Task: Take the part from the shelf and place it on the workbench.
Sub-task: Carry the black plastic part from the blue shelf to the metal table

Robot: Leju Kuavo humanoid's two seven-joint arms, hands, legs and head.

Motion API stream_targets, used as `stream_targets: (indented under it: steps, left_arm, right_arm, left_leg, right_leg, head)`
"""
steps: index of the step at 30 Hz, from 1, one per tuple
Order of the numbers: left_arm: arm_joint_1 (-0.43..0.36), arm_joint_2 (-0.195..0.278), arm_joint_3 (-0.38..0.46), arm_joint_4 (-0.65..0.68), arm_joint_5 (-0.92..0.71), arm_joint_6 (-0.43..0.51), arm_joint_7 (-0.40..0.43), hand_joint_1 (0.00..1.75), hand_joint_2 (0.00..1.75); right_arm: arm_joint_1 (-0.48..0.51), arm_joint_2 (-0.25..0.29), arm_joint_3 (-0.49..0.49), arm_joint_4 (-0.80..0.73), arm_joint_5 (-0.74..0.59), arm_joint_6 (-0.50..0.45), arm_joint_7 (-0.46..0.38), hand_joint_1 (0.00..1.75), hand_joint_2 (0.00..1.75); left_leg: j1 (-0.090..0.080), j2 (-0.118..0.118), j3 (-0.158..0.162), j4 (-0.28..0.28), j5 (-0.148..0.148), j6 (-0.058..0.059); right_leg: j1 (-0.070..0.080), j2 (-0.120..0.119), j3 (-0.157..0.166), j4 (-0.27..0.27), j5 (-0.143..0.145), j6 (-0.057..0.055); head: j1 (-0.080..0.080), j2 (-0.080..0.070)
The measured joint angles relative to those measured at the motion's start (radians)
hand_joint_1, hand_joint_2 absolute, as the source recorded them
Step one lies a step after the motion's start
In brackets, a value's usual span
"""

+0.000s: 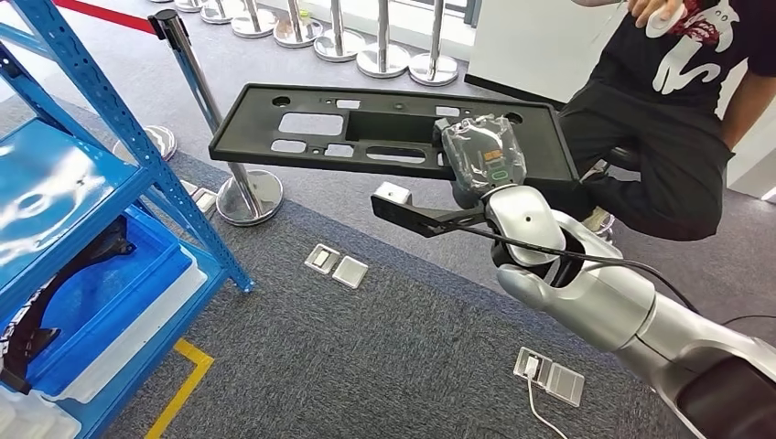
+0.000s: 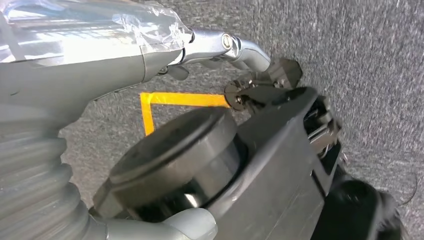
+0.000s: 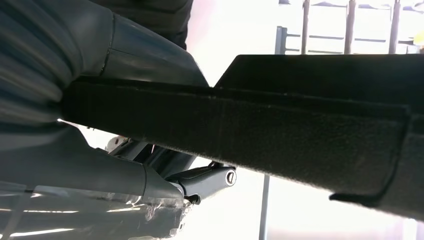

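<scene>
Part (image 1: 384, 137), a long flat black panel with cut-outs, is off the shelf (image 1: 82, 197) and in the air, upper middle of the head view, above grey carpet. My right robot hand (image 1: 480, 165), wrapped in clear film, grips it near its right end, so most of the panel hangs out toward frame left, roughly level. The right wrist view has the part's dark edge (image 3: 240, 125) running across the frame with my grey thumb (image 3: 125, 65) clamped on one side and a finger (image 3: 205, 177) under the other.

Left robot hand (image 2: 210, 50) hangs low over the carpet by a strip of orange floor tape (image 2: 180, 98). One metal finger reaches out; whether the rest are curled I cannot tell. Nothing seen in it.

Step, as I judge it: carrying to the bench. No bench in sight yet.

- Off-centre grip means the long free end will want to sag or twist. Keep the wrist stiff, turn slowly.
- Free end passes near a stanchion post (image 1: 197, 91) at upper left, and the blue shelf upright is close at left. Swing wide of both.
- A seated person (image 1: 677, 119) is at upper right, just behind the part. Don't sweep that way.
- Set down flat; release only once the bench carries it.

Writing: a white graphic on the person's dark shirt, not legible. Small green marks under the film on my right robot hand, too small to read. No brand visible on the part.
</scene>
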Motion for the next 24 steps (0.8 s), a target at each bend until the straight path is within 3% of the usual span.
stream_targets:
  steps: [2,3,4,5,7,9,12,14,17,18,19,20,22,24]
  left_arm:
    - [0.0,0.0,0.0,0.0,0.0,0.0,0.0,0.0,1.75]
    - [0.001,0.0,0.0,0.0,0.001,-0.001,0.0,0.0,1.75]
    - [0.001,0.0,0.0,0.0,0.001,-0.001,0.0,0.0,1.75]
    - [0.001,0.0,0.0,0.0,0.002,-0.002,0.0,0.0,1.75]
    - [0.0,0.0,0.0,0.0,0.006,-0.002,0.0,0.0,1.75]
    - [-0.001,0.0,0.001,0.0,0.008,-0.003,0.0,0.0,1.75]
    - [-0.001,0.0,0.002,0.0,0.01,-0.003,0.0,0.0,1.75]
    - [-0.002,0.0,0.002,0.0,0.01,-0.003,0.0,0.0,1.75]
    - [0.0,0.0,0.003,0.0,0.015,-0.003,0.001,0.0,1.75]
    - [0.001,0.0,0.003,0.0,0.017,-0.003,0.001,0.0,1.75]
    - [0.001,0.0,0.003,0.0,0.018,-0.004,0.002,0.0,1.75]
    - [0.002,0.0,0.003,0.0,0.018,-0.004,0.002,0.0,1.75]
    - [0.002,0.0,0.004,0.0,0.019,-0.005,0.003,0.0,1.75]
    - [0.002,0.001,0.004,0.0,0.019,-0.008,0.003,0.0,1.75]
  right_arm:
    - [0.0,0.002,0.0,0.003,-0.001,0.0,-0.001,1.75,1.75]
    - [0.001,0.003,0.0,0.005,-0.001,0.0,-0.001,1.75,1.75]
    - [0.002,0.003,0.0,0.008,-0.002,0.0,-0.001,1.75,1.75]
    - [0.002,0.004,0.0,0.01,-0.002,0.0,-0.001,1.75,1.75]
    - [0.0,0.004,0.0,0.014,-0.001,0.0,-0.002,1.75,1.75]
    - [-0.003,0.008,0.0,0.016,-0.001,-0.001,-0.002,1.75,1.75]
    - [-0.004,0.012,0.0,0.023,-0.002,-0.001,-0.003,1.75,1.75]
    - [-0.006,0.015,0.0,0.027,-0.003,-0.001,-0.003,1.75,1.75]
    - [-0.008,0.025,0.001,0.033,-0.007,-0.002,-0.003,1.75,1.75]
    - [-0.007,0.027,0.001,0.036,-0.008,-0.002,-0.004,1.75,1.75]
    - [-0.007,0.028,0.001,0.039,-0.008,-0.002,-0.004,1.75,1.75]
    - [-0.007,0.03,0.001,0.041,-0.008,-0.003,-0.004,1.75,1.75]
    - [-0.007,0.033,0.001,0.046,-0.008,-0.003,-0.004,1.75,1.75]
    - [-0.009,0.036,0.001,0.049,-0.009,-0.004,-0.003,1.75,1.75]
  left_leg:
    - [0.0,0.012,0.0,-0.001,0.001,0.001]
    - [0.0,0.019,-0.001,0.001,0.0,0.001]
    - [0.002,0.024,-0.001,0.003,-0.002,-0.001]
    - [0.004,0.03,-0.001,0.006,-0.005,-0.004]
    - [0.007,0.04,-0.002,0.017,-0.014,-0.014]
    - [0.006,0.048,-0.004,0.029,-0.023,-0.026]
    - [0.006,0.056,-0.003,0.032,-0.028,-0.044]
    - [0.01,0.041,-0.012,0.065,-0.055,-0.054]
    - [0.011,0.016,-0.089,0.242,-0.149,-0.06]
    - [0.011,0.014,-0.115,0.295,-0.166,-0.06]
    - [0.01,0.014,-0.127,0.316,-0.163,-0.058]
    - [0.01,0.013,-0.119,0.296,-0.14,-0.055]
    - [0.009,-0.003,-0.065,0.171,-0.066,-0.045]
    - [0.008,-0.032,-0.022,0.063,-0.023,-0.036]
  right_leg:
    - [-0.005,-0.018,-0.057,0.121,-0.052,0.008]
    - [-0.01,-0.023,-0.076,0.161,-0.061,0.012]
    - [-0.014,-0.026,-0.078,0.166,-0.052,0.016]
    - [-0.018,-0.031,-0.063,0.134,-0.027,0.019]
    - [-0.02,-0.05,0.002,0.006,0.03,0.023]
    - [-0.016,-0.061,0.04,-0.073,0.049,0.017]
    - [-0.012,-0.046,0.039,-0.082,0.047,-0.003]
    - [-0.014,-0.037,0.041,-0.088,0.051,-0.015]
    - [-0.012,-0.023,0.041,-0.091,0.053,-0.025]
    - [-0.01,-0.016,0.041,-0.09,0.053,-0.026]
    - [-0.009,-0.01,0.041,-0.09,0.053,-0.027]
    - [-0.008,-0.002,0.041,-0.09,0.053,-0.027]
    - [-0.008,0.012,0.044,-0.089,0.053,-0.027]
    - [-0.008,0.024,0.04,-0.087,0.056,-0.021]
  head:
    - [0.011,0.0]
    - [0.015,0.0]
    - [0.019,0.0]
    - [0.024,0.0]
    - [0.036,0.0]
    - [0.043,0.0]
    - [0.038,0.0]
    - [0.032,0.0]
    - [0.007,0.0]
    - [0.0,0.0]
    - [-0.005,0.0]
    - [-0.009,0.0]
    - [-0.017,0.0]
    - [-0.019,0.0]
